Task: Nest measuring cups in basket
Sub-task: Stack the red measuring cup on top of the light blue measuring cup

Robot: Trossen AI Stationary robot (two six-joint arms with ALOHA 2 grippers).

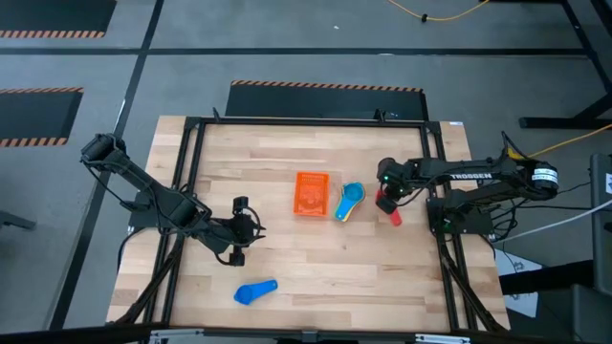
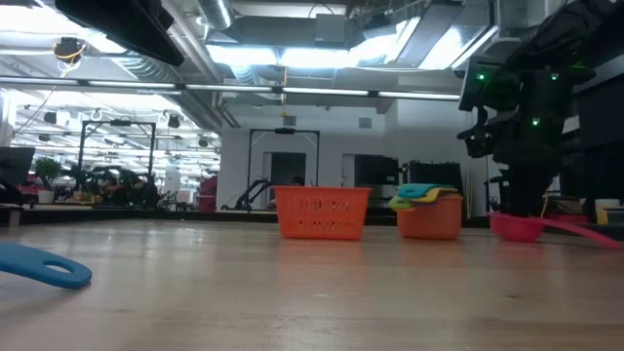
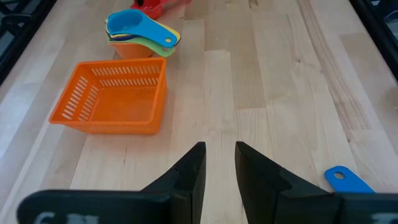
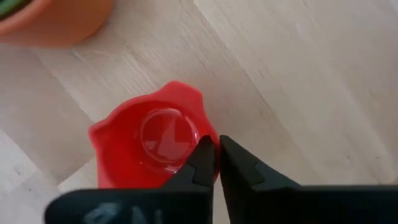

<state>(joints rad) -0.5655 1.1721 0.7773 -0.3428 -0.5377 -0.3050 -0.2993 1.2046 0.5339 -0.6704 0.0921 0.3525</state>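
The orange mesh basket [image 1: 311,193] [image 2: 323,212] [image 3: 115,99] stands on its base mid-table. Beside it on the right is a nested stack of cups [image 1: 350,201] [image 2: 429,214] [image 3: 140,34], light blue on top, orange at the bottom. The red cup [image 1: 393,214] [image 2: 517,227] [image 4: 149,146] sits upright on the table right of the stack. My right gripper [image 1: 386,198] [image 4: 216,155] points down at its rim, shut on it. A blue cup [image 1: 256,291] [image 2: 44,265] [image 3: 348,180] lies near the front edge. My left gripper [image 1: 239,231] [image 3: 221,158] hovers left of centre, open and empty. My right gripper pinches the red cup's rim [image 4: 210,132] on one side of the bowl, one finger [image 4: 200,158] inside and the other outside. It comes from above, pointing down. The cup stands upright with its base on the table and its handle [image 2: 575,231] stretched along the tabletop.
Black frame rails [image 1: 191,153] run along the table's left, far and right sides. Bare wood lies between the basket and the blue cup and across the table's near right part.
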